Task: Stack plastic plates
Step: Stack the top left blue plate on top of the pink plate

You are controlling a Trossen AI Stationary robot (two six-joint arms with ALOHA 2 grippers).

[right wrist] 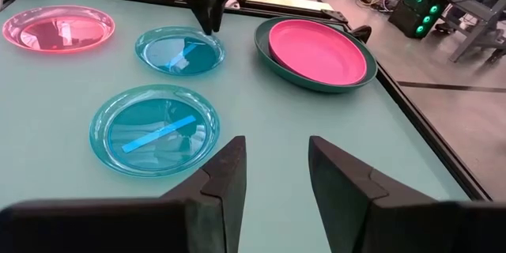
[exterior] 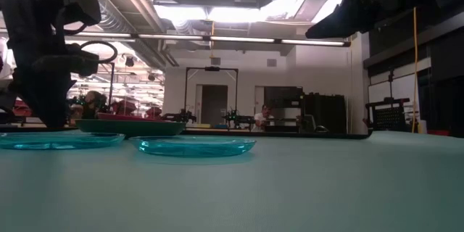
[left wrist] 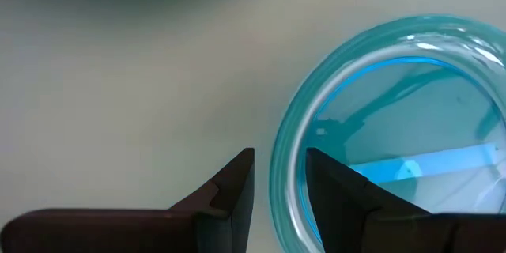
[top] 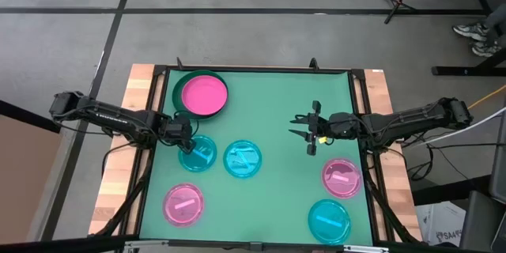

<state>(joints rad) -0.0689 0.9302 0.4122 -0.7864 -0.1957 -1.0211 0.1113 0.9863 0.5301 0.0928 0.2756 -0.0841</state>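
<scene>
The left gripper (top: 185,141) was down at the table's left side, at the rim of a cyan plate (top: 198,154); in the left wrist view its 2 fingers (left wrist: 229,194) stood a little apart with that plate's (left wrist: 395,126) rim between them, 1 finger outside the plate and 1 over its inside; whether the fingers actually pressed on the rim could not be told. In the low view the gripper (exterior: 49,109) reached down to the plate (exterior: 58,141) lying flat on the table.

The right gripper (top: 310,134) hung above the green table (top: 277,198) right of the middle, its fingers (right wrist: 225,178) partly open and holding nothing.

A second cyan plate (top: 243,159) lay just beside the first, near the table's middle; the 2 were close but apart in the low view, where it (exterior: 196,146) sat flat. A solid pink plate (top: 203,95) rested inside a larger dark green plate (top: 175,87) at the far left corner; the right wrist view showed this pair (right wrist: 316,47) nested. A translucent pink plate (top: 183,205) lay near the front left; another translucent pink plate (top: 341,177) lay at the right side, with a third cyan plate (top: 329,220) just beside it toward the front right corner.
</scene>
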